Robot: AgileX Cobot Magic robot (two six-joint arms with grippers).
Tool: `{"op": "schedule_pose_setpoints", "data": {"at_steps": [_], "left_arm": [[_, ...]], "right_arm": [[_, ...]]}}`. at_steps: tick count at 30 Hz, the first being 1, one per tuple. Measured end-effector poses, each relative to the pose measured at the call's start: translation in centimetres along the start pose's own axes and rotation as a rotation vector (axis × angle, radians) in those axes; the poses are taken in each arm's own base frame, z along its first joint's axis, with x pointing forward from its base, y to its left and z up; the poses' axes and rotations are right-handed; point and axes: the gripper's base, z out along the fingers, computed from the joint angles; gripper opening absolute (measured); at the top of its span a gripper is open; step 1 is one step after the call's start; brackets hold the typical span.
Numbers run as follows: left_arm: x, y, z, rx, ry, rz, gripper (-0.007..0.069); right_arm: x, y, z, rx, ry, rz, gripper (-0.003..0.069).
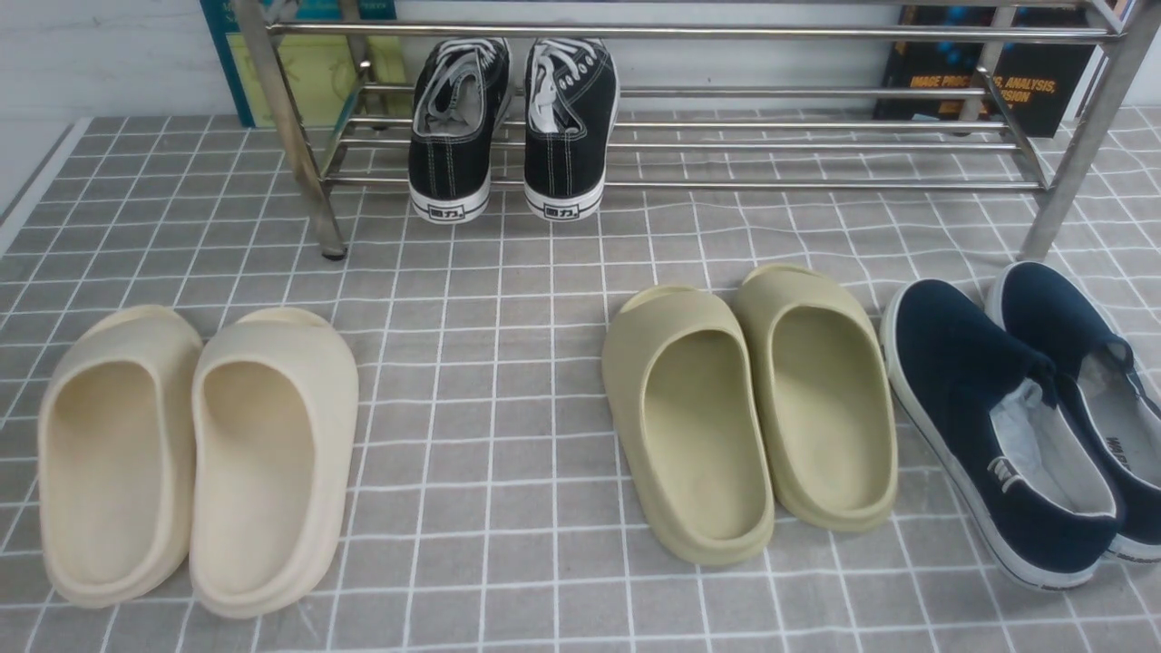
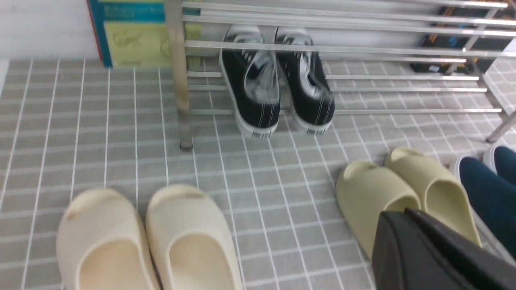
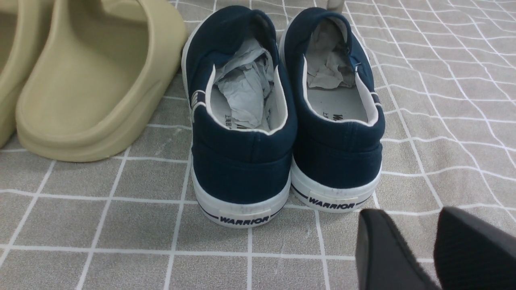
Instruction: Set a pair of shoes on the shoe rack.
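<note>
Front view's showing both black sneakers (image 1: 508,127) sitting on the shoe rack (image 1: 689,145) at 12 o'clock, heels facing us; left gripper (image 2: 435,249) is sitting closed, empty, right gripper (image 3: 431,249) gaping slightly.

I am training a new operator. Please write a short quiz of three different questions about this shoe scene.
1. True or false: the black sneakers sit on the shoe rack.
2. Which pair lies nearest the right gripper? A cream slides B navy slip-ons C olive slides
3. Fill in: the left gripper is ____, holding nothing.

Key: 1 true; 2 B; 3 shut
</note>
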Motion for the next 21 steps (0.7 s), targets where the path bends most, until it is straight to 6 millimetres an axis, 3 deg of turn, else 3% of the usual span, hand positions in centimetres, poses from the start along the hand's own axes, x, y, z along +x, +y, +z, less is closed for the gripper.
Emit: {"op": "schedule_pose_setpoints", "data": {"at_steps": [4, 8, 15, 21], "left_arm": [[4.7, 1.3, 0.3, 0.003, 0.016, -0.044, -0.0013], [7.6, 1.8, 1.8, 0.001, 0.043, -0.078, -0.0013], [10.2, 2.0, 3.8, -0.008, 0.148, -0.090, -0.0013], [10.5, 2.0, 3.9, -0.012, 0.162, -0.090, -0.0013]], "right_arm": [[0.0, 0.0, 0.0, 0.000, 0.000, 0.000, 0.0239], [0.0, 0.0, 0.0, 0.000, 0.000, 0.000, 0.0239], [0.0, 0.0, 0.0, 0.000, 0.000, 0.000, 0.0239], [0.0, 0.0, 0.0, 0.000, 0.000, 0.000, 0.0239]]}}
